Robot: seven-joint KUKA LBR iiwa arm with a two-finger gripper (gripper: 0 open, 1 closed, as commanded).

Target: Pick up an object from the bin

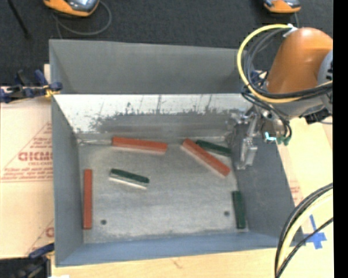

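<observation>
Gripper (246,154) hangs low on the right of the bin (162,106), toward the far wall, and how wide it stands I cannot tell. Just left of it lies the slanted orange bar (206,157); touching or not is unclear. A dark green bar (216,148) lies against that bar's far side. The far orange bar (139,145) lies by the far wall and the left orange bar (87,198) runs along the left wall. The green-white bar (129,178) sits mid-left, and the near green bar (238,209) lies at the near right.

dark green bar (216,148) | meets slanted orange bar (207,158) | which lies on top unclear (edges blur together)
</observation>
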